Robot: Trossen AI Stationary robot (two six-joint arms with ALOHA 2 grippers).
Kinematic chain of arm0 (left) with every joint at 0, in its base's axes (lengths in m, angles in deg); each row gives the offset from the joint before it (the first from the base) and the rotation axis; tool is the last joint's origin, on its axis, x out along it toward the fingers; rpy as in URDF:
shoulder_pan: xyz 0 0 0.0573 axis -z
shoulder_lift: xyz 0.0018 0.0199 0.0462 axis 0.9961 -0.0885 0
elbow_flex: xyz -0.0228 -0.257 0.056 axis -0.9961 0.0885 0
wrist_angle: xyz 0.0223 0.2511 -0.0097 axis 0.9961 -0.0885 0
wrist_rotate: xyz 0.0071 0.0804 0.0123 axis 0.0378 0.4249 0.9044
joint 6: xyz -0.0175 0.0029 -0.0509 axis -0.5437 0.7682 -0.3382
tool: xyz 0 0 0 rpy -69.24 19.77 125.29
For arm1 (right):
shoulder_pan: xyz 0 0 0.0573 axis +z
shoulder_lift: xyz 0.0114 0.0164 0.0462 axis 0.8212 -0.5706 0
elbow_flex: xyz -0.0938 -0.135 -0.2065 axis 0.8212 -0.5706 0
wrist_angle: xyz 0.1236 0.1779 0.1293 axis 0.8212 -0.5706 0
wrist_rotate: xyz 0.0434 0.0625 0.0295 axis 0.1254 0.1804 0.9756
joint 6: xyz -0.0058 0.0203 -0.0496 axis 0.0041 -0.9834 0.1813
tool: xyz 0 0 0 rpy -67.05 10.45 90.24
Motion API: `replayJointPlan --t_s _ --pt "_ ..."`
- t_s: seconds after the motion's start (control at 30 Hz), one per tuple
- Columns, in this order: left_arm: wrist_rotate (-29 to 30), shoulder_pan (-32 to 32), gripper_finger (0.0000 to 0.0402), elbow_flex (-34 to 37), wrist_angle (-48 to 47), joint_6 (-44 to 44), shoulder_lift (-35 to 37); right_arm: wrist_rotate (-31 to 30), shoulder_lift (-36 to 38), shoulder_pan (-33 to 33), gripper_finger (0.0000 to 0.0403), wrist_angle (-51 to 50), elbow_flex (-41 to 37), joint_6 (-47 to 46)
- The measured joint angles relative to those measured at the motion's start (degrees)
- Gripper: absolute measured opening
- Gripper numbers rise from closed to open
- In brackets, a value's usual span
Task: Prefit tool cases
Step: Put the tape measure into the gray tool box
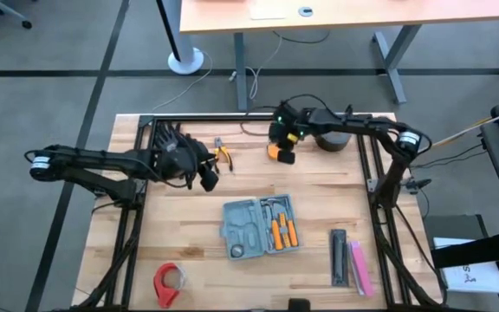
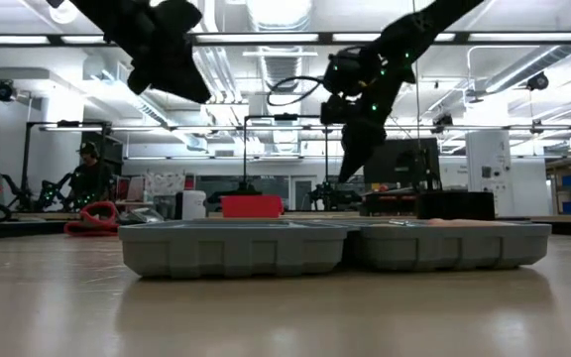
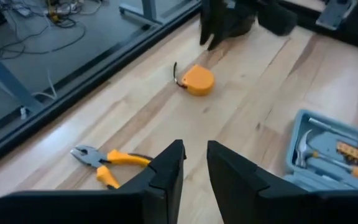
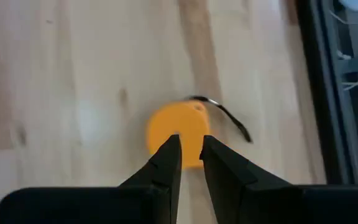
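Nearest the front edge of the wooden worktop [image 1: 180, 238] lies a red tape roll [image 1: 169, 282], and toward the right corner a narrow black bar [image 1: 339, 257] rests beside a pink bar [image 1: 359, 268]. Behind them, near the middle, the tool case [image 1: 260, 226] lies opened flat, its grey tray up, with orange-handled tools [image 1: 282, 232] seated in the slots of its right half; in the low view both halves sit level on the worktop.

Farther back and left of the case, the left claw [image 3: 194, 163] hangs in the air, clear of the surface, its fingers narrowly parted with nothing between them. Yellow-handled pliers [image 1: 223, 155] lie on the wood just beyond it.

Farther back still, toward the rear rail, the right claw [image 4: 190, 155] points down over an orange tape measure [image 1: 281, 153] with a dark wrist strap. Its fingers stand a slim gap apart above the tape measure, gripping nothing. Beyond the worktop, in the room, a person [image 2: 89, 171] shows at the far left.
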Motion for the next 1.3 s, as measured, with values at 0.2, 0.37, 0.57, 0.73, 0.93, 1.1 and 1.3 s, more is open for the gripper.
replayJointPlan --t_s 0.2,0.37,0.57,0.73,0.93,1.1,1.3 --pt "0.0 -0.2 0.0077 0.3 2.0 -2.0 0.0 3.2 -1.6 -1.6 0.0106 -1.8 0.0 1.0" --pt "0.0 -0.2 0.0084 1.2 6.3 -3.3 0.0 3.2 -3.3 -0.7 0.0174 -1.8 0.0 1.1" --pt "-1.2 -0.2 0.0089 2.3 6.8 -6.9 -0.4 4.2 -4.6 -0.8 0.0227 -0.8 0.0 1.4" --pt "-5.2 -0.1 0.0083 2.4 6.7 -7.0 -0.6 5.8 -6.9 -0.7 0.0247 0.4 0.0 1.9" --pt "-6.5 -0.1 0.0076 2.4 6.7 -7.4 -0.6 3.1 -8.5 -1.5 0.0252 1.4 0.6 3.0" --pt "-6.5 -0.1 0.0082 2.4 6.7 -7.3 -0.6 4.8 -8.5 -3.0 0.0254 1.8 1.3 3.7" --pt "-6.5 -0.1 0.0091 2.4 6.7 -7.5 -0.6 7.6 -8.5 -3.9 0.0252 1.3 1.2 3.8"
